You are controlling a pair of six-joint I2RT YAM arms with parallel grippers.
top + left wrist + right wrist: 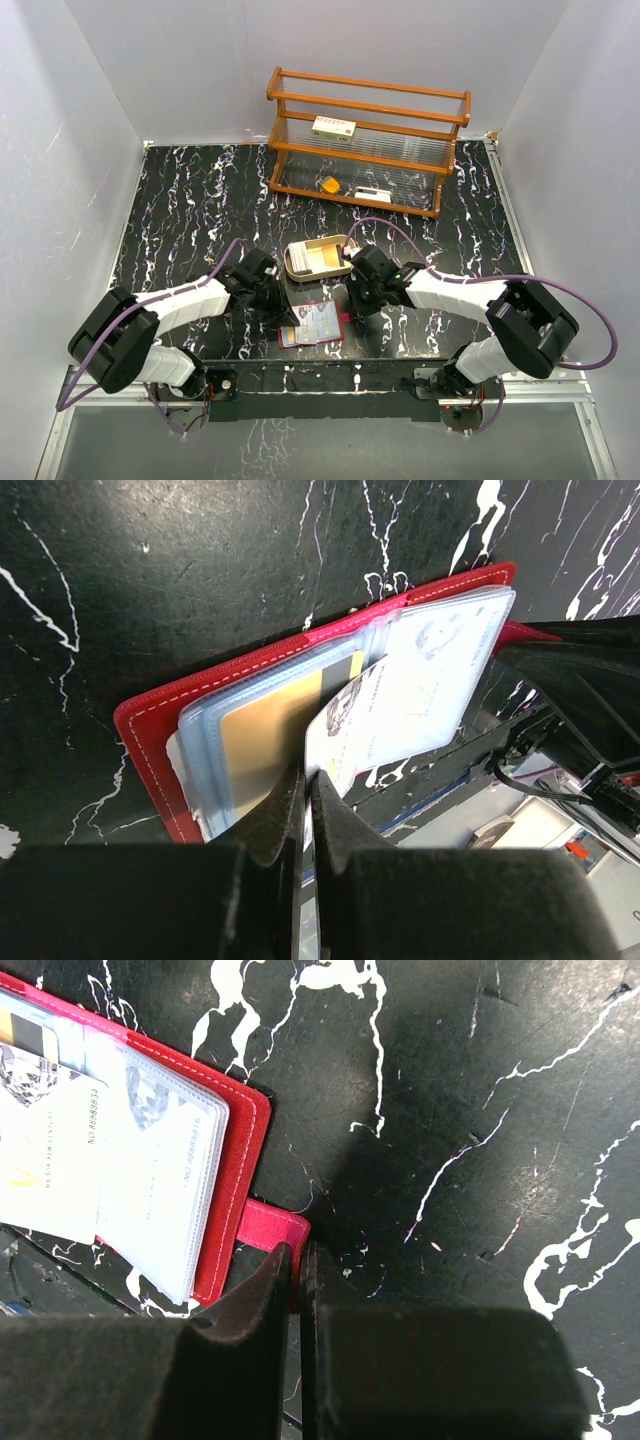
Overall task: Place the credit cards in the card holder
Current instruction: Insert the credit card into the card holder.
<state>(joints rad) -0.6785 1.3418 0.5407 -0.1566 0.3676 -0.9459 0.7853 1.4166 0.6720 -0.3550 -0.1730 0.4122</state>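
Observation:
The red card holder [330, 327] lies open near the table's front edge, its clear pockets [440, 650] facing up. A yellow credit card [265, 735] sits inside a left pocket. A white credit card [345, 730] lies slanted over the pockets, and its near edge runs down between the jaws of my left gripper [308, 772], which is shut on it. From the right wrist, this white card [50, 1160] sticks out past the holder's edge. My right gripper [298, 1248] is shut on the holder's red tab [270, 1228]. More cards [322, 260] lie in the tray.
A tan oval wooden tray [296, 268] sits just behind the holder, between the two arms. A wooden rack [370, 140] stands at the back, holding a white box [334, 127] and an orange wedge [329, 184]. White walls enclose the table.

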